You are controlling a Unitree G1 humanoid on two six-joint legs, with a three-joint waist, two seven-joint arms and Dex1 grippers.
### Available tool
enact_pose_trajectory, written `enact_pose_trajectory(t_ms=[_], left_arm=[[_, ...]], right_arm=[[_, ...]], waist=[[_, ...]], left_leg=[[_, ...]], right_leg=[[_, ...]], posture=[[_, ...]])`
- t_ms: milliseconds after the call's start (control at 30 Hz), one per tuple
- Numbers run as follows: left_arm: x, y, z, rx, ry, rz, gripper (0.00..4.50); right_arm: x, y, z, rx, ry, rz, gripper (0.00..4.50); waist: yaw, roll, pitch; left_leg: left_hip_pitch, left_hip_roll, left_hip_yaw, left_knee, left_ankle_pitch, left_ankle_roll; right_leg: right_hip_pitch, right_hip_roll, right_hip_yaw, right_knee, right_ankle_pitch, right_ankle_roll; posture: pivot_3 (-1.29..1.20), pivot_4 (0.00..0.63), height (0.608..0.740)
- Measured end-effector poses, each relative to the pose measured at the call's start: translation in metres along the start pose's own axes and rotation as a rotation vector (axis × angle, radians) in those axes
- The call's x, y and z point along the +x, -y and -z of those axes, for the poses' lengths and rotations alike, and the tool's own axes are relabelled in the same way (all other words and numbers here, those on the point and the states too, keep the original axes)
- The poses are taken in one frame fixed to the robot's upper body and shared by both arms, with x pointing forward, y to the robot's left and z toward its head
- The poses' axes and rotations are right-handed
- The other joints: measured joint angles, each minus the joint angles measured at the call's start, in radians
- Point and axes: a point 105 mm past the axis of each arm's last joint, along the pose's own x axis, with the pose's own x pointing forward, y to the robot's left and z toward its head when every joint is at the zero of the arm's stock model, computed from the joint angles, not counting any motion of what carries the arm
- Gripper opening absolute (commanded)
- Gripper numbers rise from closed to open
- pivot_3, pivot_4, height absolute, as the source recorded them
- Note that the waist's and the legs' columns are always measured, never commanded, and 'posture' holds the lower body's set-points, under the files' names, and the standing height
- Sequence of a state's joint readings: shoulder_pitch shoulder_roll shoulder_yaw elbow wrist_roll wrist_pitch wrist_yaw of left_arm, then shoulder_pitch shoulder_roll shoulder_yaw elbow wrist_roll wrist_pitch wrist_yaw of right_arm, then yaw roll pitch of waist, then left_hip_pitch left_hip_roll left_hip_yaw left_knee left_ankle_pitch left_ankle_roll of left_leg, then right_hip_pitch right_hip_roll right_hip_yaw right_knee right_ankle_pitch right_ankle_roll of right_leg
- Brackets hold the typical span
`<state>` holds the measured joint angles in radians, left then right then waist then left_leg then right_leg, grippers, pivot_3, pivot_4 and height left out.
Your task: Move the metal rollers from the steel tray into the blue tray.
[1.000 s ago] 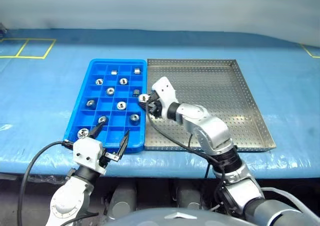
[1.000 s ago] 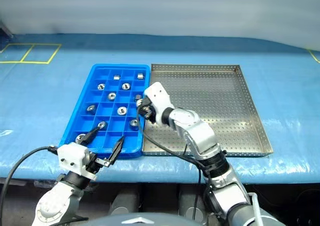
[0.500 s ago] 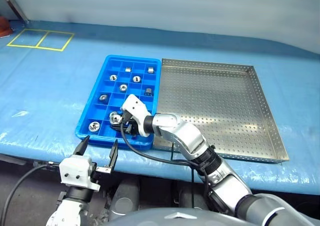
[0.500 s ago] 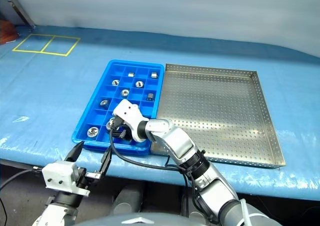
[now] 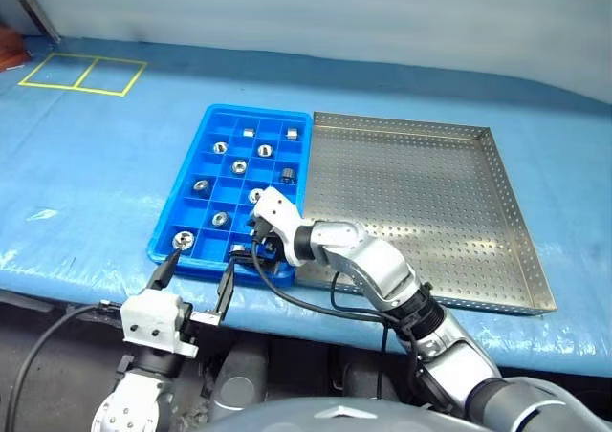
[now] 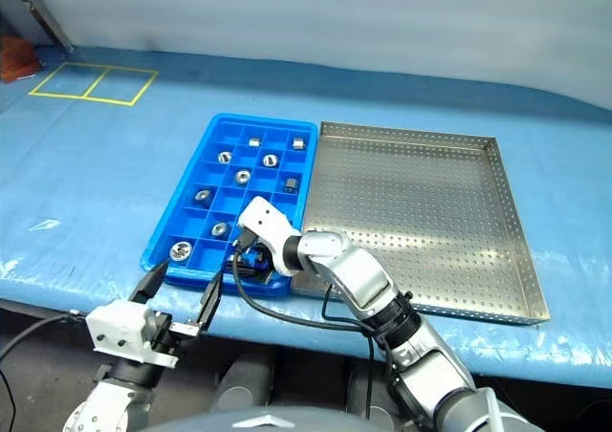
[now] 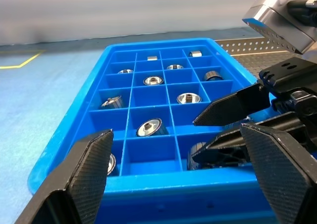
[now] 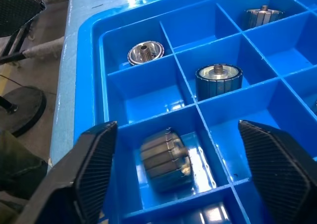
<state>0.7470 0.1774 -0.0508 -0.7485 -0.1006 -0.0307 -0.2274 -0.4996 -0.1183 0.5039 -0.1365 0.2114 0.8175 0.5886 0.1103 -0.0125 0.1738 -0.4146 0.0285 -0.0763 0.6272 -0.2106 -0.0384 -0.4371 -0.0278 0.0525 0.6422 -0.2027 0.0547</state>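
Right wrist view: the right tool [image 8: 173, 184] is spread over a roller [image 8: 166, 159] lying free in the blue tray [image 5: 182, 229]; the steel tray [image 5: 421, 203] looks emptied; the left tool [image 5: 196, 279] is spread, idle

Light-blue sheet [image 5: 96, 174] spread over the table, creased near the front edge. Yellow taped rectangles [image 5: 84, 73] marked at the far left. Pale grey wall [image 5: 335, 11] behind.

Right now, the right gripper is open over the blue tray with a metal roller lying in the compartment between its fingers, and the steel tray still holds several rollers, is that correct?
Not quite: the steel tray holds no rollers; the left eye view shows its perforated floor bare. The rest stands: the right gripper is open over the blue tray, with a metal roller lying in the compartment between its fingers.
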Motion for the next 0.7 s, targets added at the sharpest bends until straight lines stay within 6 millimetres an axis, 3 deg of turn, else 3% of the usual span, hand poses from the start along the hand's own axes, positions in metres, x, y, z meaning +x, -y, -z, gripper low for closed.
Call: enact_pose_trajectory(t_ms=[333,467,567,700], left_arm=[[0.005,0.003,-0.003,-0.004,0.015,0.062,4.5],[0.01,-0.007,-0.009,0.035,0.039,0.047,4.5],[0.017,-0.03,-0.021,0.104,0.07,0.021,4.5],[0.033,-0.042,-0.036,0.148,0.109,0.038,4.5]], right_arm=[[-0.004,0.006,-0.003,0.011,0.027,0.062,4.43],[-0.013,0.023,-0.005,0.041,0.066,0.16,4.43],[-0.029,0.045,-0.007,0.056,0.116,0.274,4.43],[-0.051,0.065,-0.001,0.055,0.138,0.394,4.43]], waist=[[-0.012,0.0,0.0],[-0.022,0.0,0.0],[-0.03,0.0,0.0],[-0.055,0.0,0.0]], left_leg=[[0.0,0.0,0.0,0.001,0.0,0.0],[0.0,0.0,0.0,0.0,0.0,0.0],[0.001,0.001,0.0,0.001,0.0,0.0],[0.002,0.0,0.0,0.001,0.0,0.0]], right_leg=[[0.0,0.0,0.0,0.0,0.0,0.0],[0.0,0.0,0.0,0.001,0.0,0.0],[0.001,0.001,-0.001,0.001,0.0,0.0],[0.004,0.001,0.0,0.0,0.0,0.0]], posture=[[0.26,0.15,0.74],[0.21,0.15,0.74],[0.16,0.15,0.74],[0.07,0.15,0.74]])
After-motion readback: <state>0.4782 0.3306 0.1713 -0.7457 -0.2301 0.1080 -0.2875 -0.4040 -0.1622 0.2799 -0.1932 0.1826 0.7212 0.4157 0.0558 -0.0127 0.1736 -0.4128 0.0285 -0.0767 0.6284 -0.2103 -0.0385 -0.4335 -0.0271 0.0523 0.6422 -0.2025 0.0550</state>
